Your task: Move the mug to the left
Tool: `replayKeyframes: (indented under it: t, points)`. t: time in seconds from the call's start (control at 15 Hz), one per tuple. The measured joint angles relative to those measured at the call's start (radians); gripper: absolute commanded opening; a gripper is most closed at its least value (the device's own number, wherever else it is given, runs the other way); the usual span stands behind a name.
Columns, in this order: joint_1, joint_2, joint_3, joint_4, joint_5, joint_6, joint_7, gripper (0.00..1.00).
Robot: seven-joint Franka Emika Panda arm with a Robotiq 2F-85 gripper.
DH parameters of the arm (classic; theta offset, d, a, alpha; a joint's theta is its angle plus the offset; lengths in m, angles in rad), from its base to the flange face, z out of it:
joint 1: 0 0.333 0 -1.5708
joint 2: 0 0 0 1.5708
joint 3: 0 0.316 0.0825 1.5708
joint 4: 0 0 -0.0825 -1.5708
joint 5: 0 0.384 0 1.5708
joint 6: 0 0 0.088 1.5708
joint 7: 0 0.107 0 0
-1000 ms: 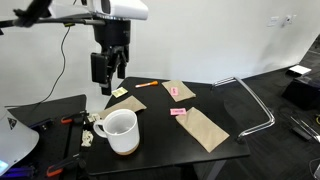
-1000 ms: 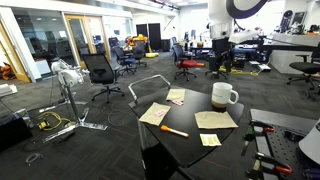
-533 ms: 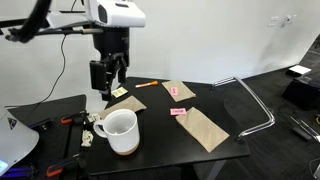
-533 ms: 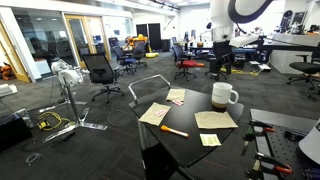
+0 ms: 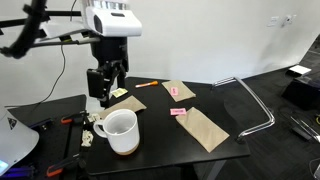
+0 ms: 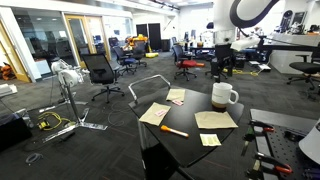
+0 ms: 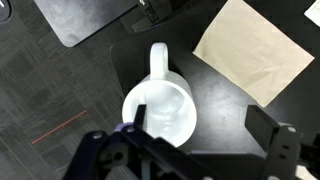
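The arm's upper links (image 5: 112, 20) are glossy white, rounded shells. Below them sits the black, blocky tool (image 5: 103, 95). Its two fingers (image 7: 100, 150) look matte dark grey and jointed in the wrist view. Thin black cables (image 5: 55, 35) trail off to the left.

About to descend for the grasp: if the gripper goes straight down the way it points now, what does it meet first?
Probably the mug: the wrist view shows it directly below the open gripper, off-centre toward one jaw, so that jaw may touch the rim first.
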Motion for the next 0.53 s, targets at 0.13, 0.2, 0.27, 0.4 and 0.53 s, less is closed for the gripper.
replayKeyframes:
  t: [0.13, 0.2, 0.27, 0.4, 0.53]
  points:
    - [-0.001, 0.000, 0.000, -0.009, 0.000, 0.017, 0.000, 1.00]
    - [-0.001, 0.000, 0.000, -0.015, 0.000, 0.031, 0.000, 1.00]
    - [-0.001, 0.000, 0.000, -0.022, 0.000, 0.048, 0.000, 1.00]
    - [-0.001, 0.001, 0.000, -0.038, 0.000, 0.086, 0.000, 1.00]
    - [-0.001, 0.004, 0.000, -0.053, 0.000, 0.121, 0.000, 1.00]
